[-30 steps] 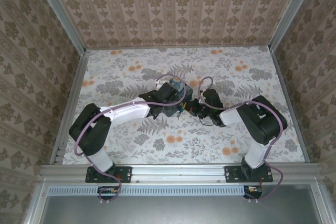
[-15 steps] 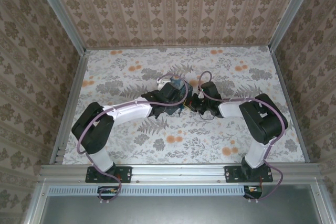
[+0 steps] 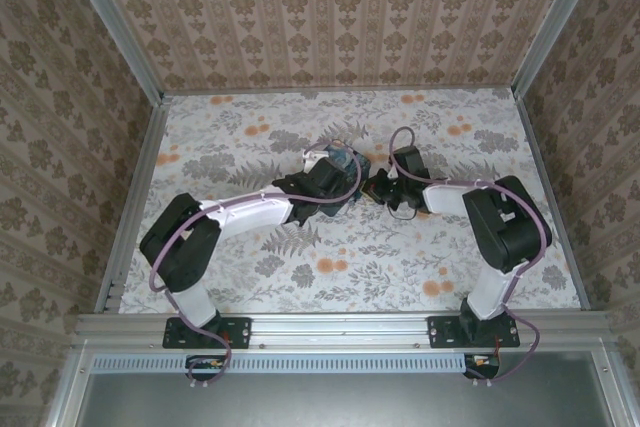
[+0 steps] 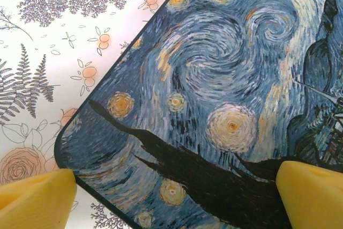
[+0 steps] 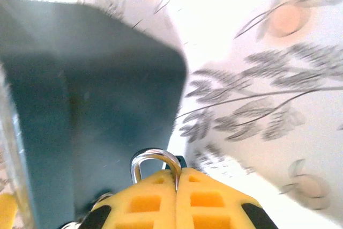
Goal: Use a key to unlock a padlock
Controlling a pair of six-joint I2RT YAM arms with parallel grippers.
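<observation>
The left arm (image 3: 240,215) and the right arm (image 3: 500,225) meet at the middle of a counter (image 3: 250,277) spread with a floral print of grey ferns and orange blossoms, inside a booth lined with damask-patterned wallpaper (image 3: 340,17). The left gripper (image 4: 174,199) hangs over a box (image 4: 214,79) whose flat lid carries a swirling starry-night painting in brushy blues, with yellow orbs and a black cypress shape. The lid's corner is rounded and edged by a thin dark rim. Its jaws stand wide apart, the 2 smooth yellow pads (image 4: 32,199) at opposite lower corners of the wrist view. 1 is over the bare counter beside the corner and the other over the painted lid, with nothing clasped between them. The right gripper (image 5: 177,183) faces the box from the other side, its yellow jaws, pocketed with square recesses, pressed together along a single seam. They seem to pinch the padlock. Just past their tips arches the thin, shiny metal shackle of the padlock (image 5: 154,153), with a sliver of dark teal beside it. It sits close against the box's plain, matte teal side wall, which ends in a softly rounded vertical edge.
</observation>
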